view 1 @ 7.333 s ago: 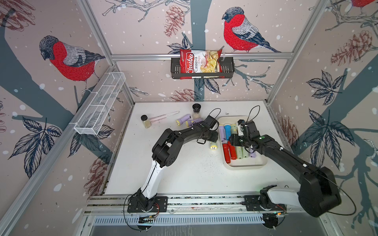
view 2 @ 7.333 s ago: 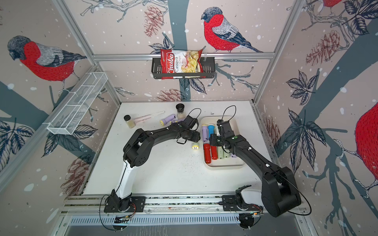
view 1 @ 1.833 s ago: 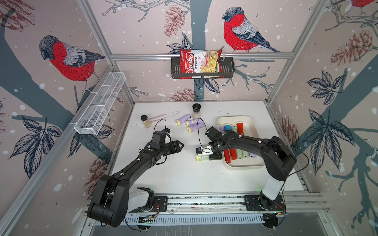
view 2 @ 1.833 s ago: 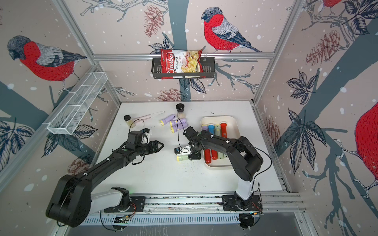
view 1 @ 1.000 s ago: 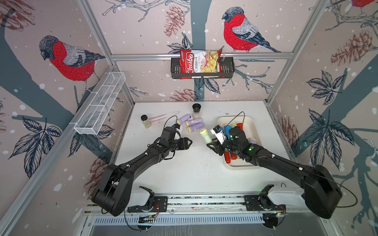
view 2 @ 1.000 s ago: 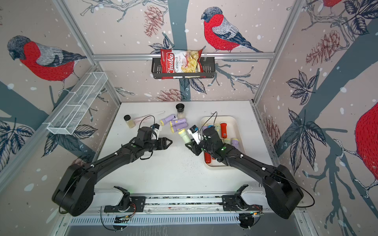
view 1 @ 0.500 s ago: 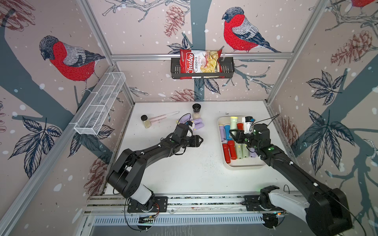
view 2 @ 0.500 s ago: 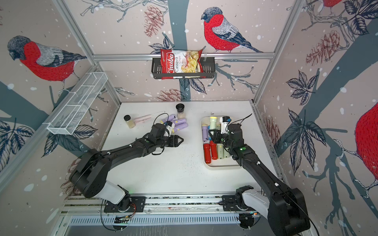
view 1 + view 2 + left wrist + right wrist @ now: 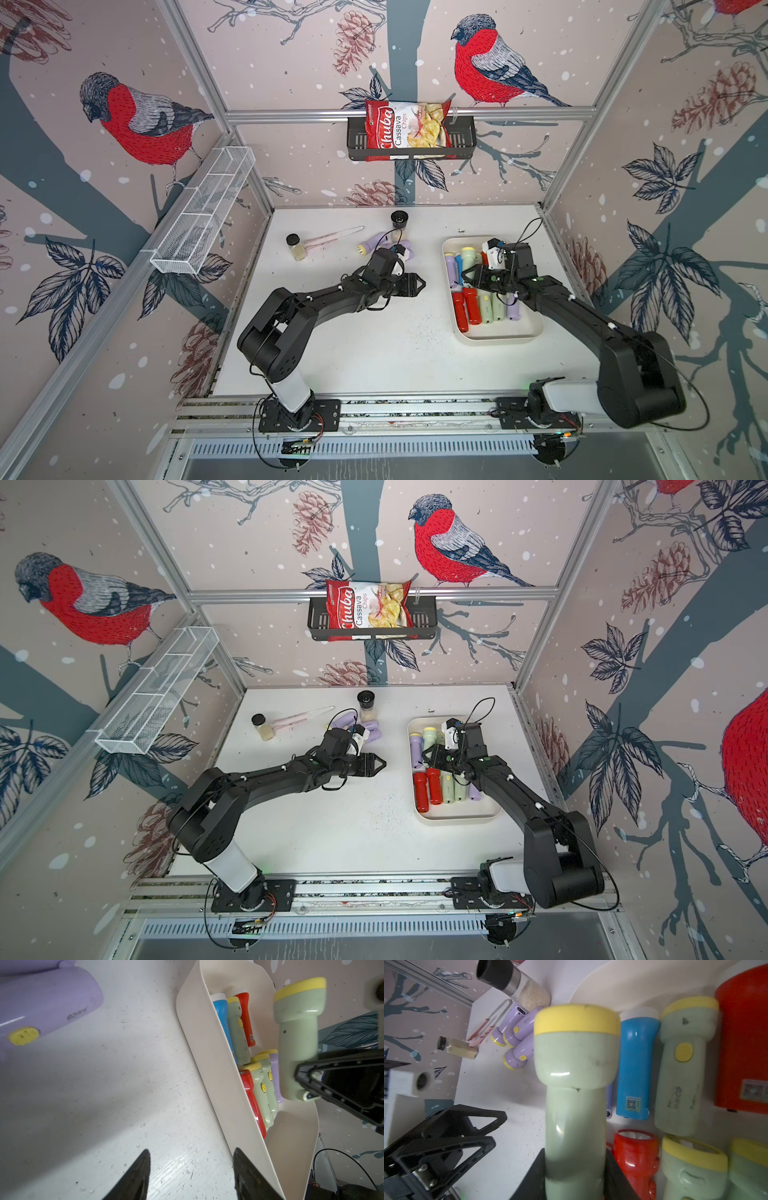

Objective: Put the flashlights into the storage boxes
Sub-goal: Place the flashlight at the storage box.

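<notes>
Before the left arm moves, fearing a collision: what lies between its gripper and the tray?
Only bare table, seen in both top views, between left gripper and tray.

Open bench [image 9: 374, 345] lies between left arm [image 9: 332, 297] and tray [image 9: 509, 330]. The tray's near end is bare; flashlights [image 9: 468, 305] and the right arm [image 9: 557, 301] crowd the rest.

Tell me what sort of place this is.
Probably a robot training booth, not a home: aluminium frame holding bird-print wall panels, left arm and right arm bolted to a front rail.
</notes>
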Tool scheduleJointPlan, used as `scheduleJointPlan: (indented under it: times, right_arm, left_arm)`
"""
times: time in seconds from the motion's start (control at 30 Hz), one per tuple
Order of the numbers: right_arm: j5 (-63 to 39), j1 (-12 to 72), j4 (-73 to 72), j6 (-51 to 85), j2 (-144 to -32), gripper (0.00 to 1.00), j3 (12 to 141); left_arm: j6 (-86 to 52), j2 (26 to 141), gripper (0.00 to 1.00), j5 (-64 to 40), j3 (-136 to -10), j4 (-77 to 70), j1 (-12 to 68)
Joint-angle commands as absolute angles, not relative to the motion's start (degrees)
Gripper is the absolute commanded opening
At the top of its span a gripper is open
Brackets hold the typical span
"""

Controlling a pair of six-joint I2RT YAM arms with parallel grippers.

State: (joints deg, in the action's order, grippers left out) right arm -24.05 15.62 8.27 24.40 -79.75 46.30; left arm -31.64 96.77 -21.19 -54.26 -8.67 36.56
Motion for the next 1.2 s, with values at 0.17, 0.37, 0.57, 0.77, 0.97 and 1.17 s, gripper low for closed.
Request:
scheduleJointPlan:
  times: [0.17, 0.37, 0.57, 0.77, 0.97, 1.17]
  right_arm:
    - [-23.1, 16.0, 7.5, 26.0, -87.1, 0.29, 49.7]
    - [-22.1, 16.0, 7.9, 25.2, -91.6, 0.35, 52.3]
    - [-20.1, 16.2, 9.1, 25.2, -93.6, 0.51, 54.2]
    - [-18.2, 16.4, 10.2, 24.4, -93.3, 0.61, 55.3]
    - [-17.3, 17.0, 10.8, 22.8, -88.0, 0.61, 55.2]
    - [-12.2, 21.3, 7.4, 19.4, -78.3, 0.61, 52.2]
  left_arm:
    - [-31.1, 97.0, 0.62, -21.5, -55.4, -9.3, 36.7]
    - [-30.5, 96.9, 0.62, -21.2, -55.7, -8.5, 36.6]
    - [-30.2, 96.9, 0.63, -20.8, -55.7, -8.2, 36.7]
    - [-29.7, 96.5, 0.63, -20.2, -55.6, -7.5, 36.6]
    - [-28.8, 94.9, 0.63, -18.9, -55.4, -5.8, 36.5]
    - [-28.0, 92.7, 0.63, -17.3, -54.8, -3.6, 35.5]
